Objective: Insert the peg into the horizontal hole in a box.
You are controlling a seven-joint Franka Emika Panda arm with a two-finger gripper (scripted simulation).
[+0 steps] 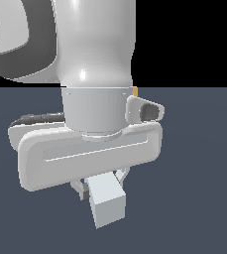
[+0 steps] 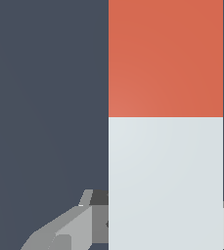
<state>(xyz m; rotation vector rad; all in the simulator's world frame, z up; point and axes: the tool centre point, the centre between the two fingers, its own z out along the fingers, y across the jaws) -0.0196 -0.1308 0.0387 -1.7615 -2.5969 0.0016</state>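
one peg (image 2: 165,122) is seen, and it fills much of the wrist view: a square-section bar with a pale grey-white length nearest the camera and a red-orange length beyond it, the colour change running as a straight line across the bar. in the exterior view the pale end of the peg (image 1: 106,199) is seen end-on and slightly tilted, projecting from beneath the gripper (image 1: 99,184) toward the camera. the red-orange end is hidden in that view.

the peg is held between the gripper's fingers (image 1: 78,187); the jaws are pinched on its pale part, a finger being visible on either side of the bar in the exterior view. in the wrist view a grey finger (image 2: 74,224) is seen just beside the pale part, on one side; a small sliver of light grey is seen at the bar's other side.

whether the peg is lifted clear of the dark slate-blue floor (image 1: 199,188) cannot be told.

above the fingers the wide white hand body and the wrist of the arm (image 1: 92,54) take up most of the exterior view. a small tan-orange corner (image 1: 135,91) is noted at the arm's edge on the exterior view's right, at the floor's horizon; what it belongs to cannot be told. the hole is not visible in either view.
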